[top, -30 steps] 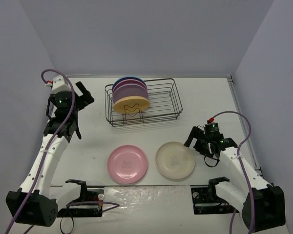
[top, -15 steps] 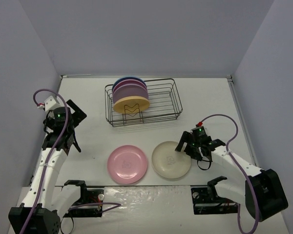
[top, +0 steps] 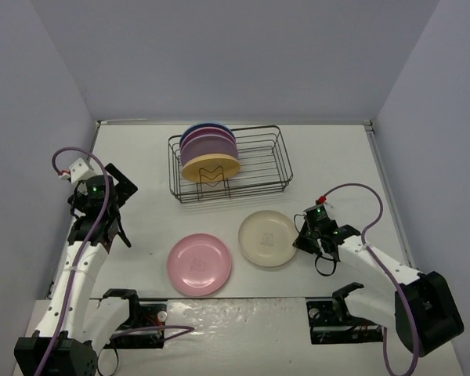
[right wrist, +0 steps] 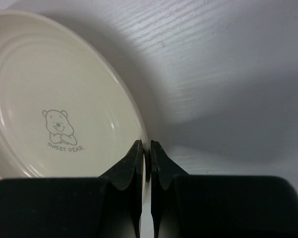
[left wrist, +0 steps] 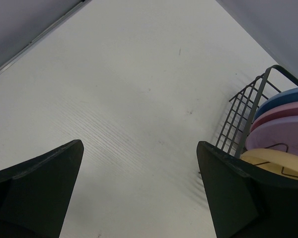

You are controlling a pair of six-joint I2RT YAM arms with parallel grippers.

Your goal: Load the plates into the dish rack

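A cream plate [top: 268, 238] with a bear emblem lies on the table; its right rim [right wrist: 139, 134] is pinched between the fingers of my right gripper [right wrist: 145, 146], which is shut on it. In the top view that right gripper [top: 301, 237] sits at the plate's right edge. A pink plate [top: 200, 265] lies flat to the left. The black wire dish rack [top: 254, 168] at the back holds blue, pink, purple and yellow-orange plates [top: 209, 151] on edge at its left end. My left gripper [top: 116, 182] hangs open over bare table, left of the dish rack [left wrist: 243, 114].
Walls enclose the table on the left, back and right. The rack's right two fifths holds only wire dividers. The arm bases and a wet-looking strip run along the near edge [top: 235, 313].
My right gripper moved left onto the cream plate's rim and shut on it; both table plates slid a little left. The left arm dropped back toward its base.
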